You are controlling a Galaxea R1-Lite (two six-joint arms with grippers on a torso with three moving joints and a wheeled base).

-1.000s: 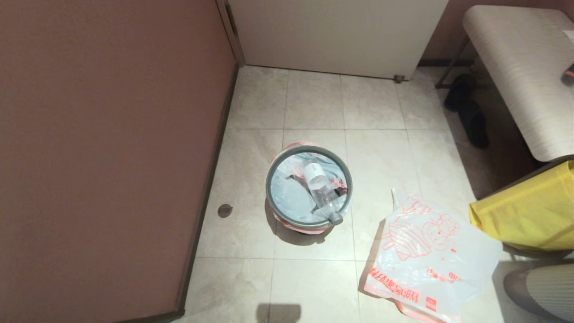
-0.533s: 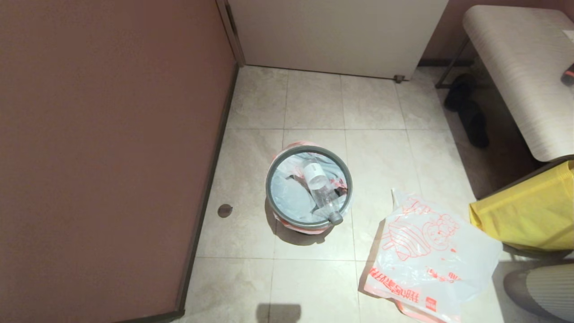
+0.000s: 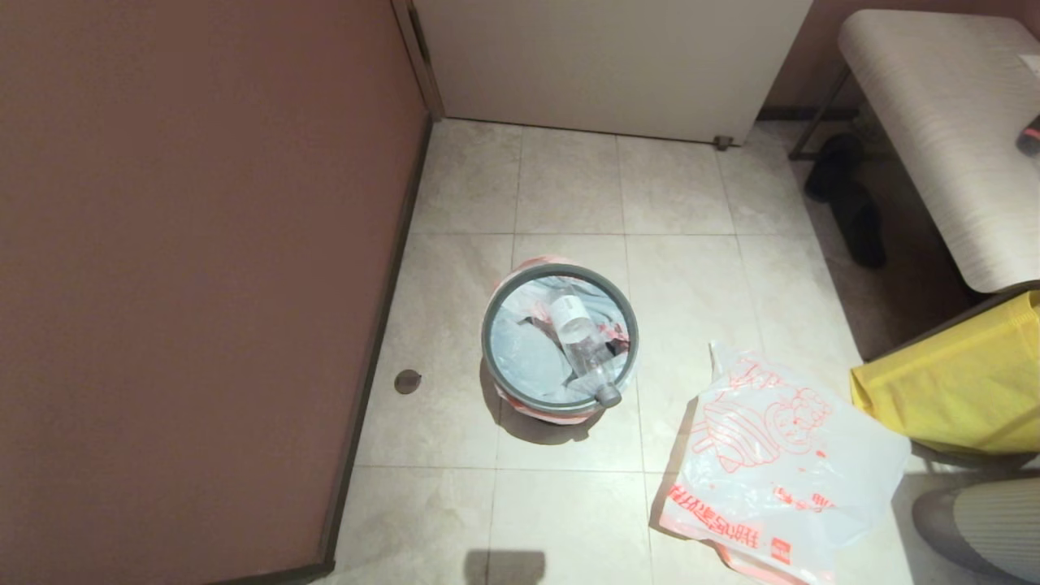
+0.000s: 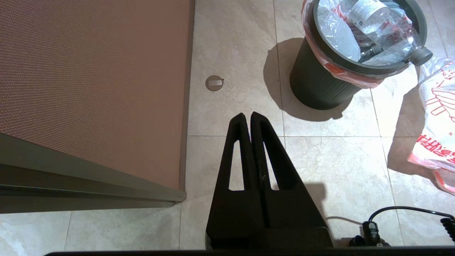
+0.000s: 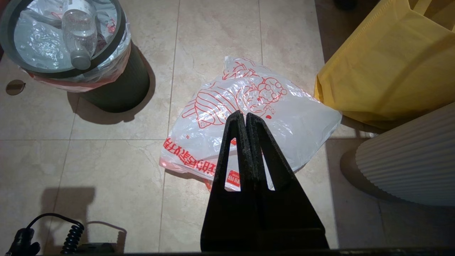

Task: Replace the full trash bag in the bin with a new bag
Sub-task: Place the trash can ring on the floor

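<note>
nearest us, our left gripper (image 4: 247, 117) and right gripper (image 5: 241, 117) hang above the floor with fingers pressed together, holding nothing, we judge because no step has begun. the new bag (image 3: 776, 459) lies flat on the tiles beneath the right fingertips, apart from them, probably laid out ready for pickup. farther on stands the bin (image 3: 560, 341), the full trash bag (image 3: 528, 357) folded over its rim under the grey ring (image 3: 487, 325), ahead of the left fingers, well apart.

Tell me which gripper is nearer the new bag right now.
Right. The right gripper hangs shut directly over the new bag; the left gripper hangs shut over bare tile, with the bag off to its side.
</note>
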